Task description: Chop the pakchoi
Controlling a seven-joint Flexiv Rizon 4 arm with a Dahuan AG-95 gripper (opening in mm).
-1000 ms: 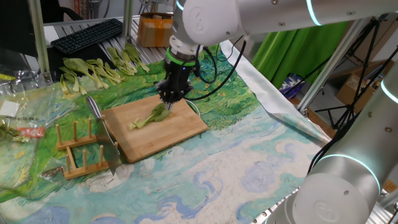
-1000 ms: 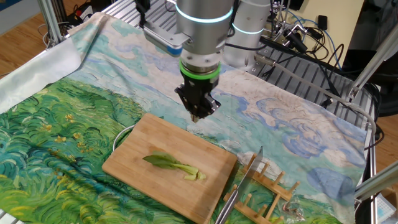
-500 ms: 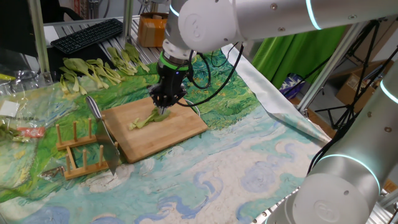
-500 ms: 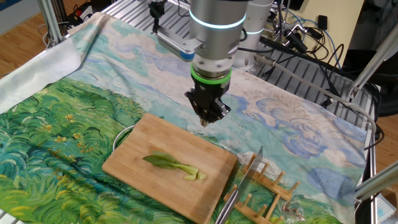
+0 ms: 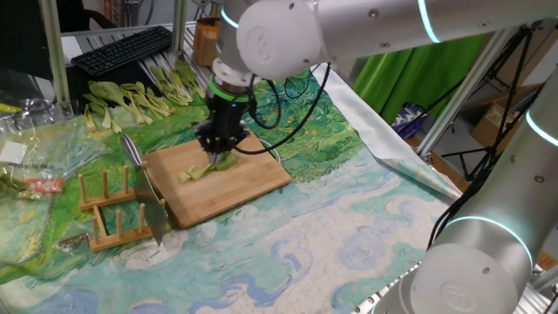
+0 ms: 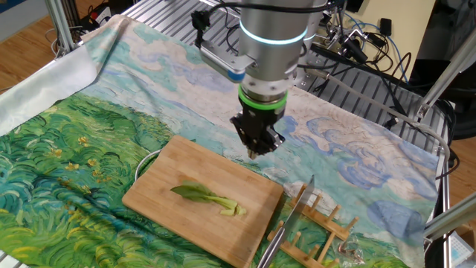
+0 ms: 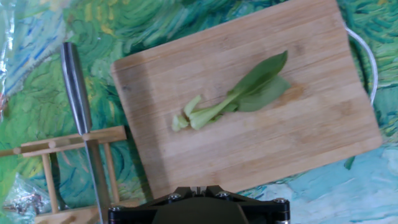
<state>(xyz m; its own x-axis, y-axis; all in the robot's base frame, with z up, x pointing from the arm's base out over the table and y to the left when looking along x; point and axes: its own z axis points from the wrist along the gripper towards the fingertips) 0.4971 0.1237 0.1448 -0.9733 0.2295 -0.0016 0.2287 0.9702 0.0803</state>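
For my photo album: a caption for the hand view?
Small green pakchoi stalk lying partly cut on a wooden cutting board, steel knife waiting in its rack.

I see even, bright overhead light, soft shadow under the arm (image 6: 271, 45) on the cutting board (image 5: 253, 179), hand view slightly soft, fixed views sharp, no harsh glare.

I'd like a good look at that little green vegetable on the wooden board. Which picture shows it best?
The hand view: the pakchoi appears in full view, from straight above. In the other fixed view it is in full view but small; in one fixed view the tool partly hides it.
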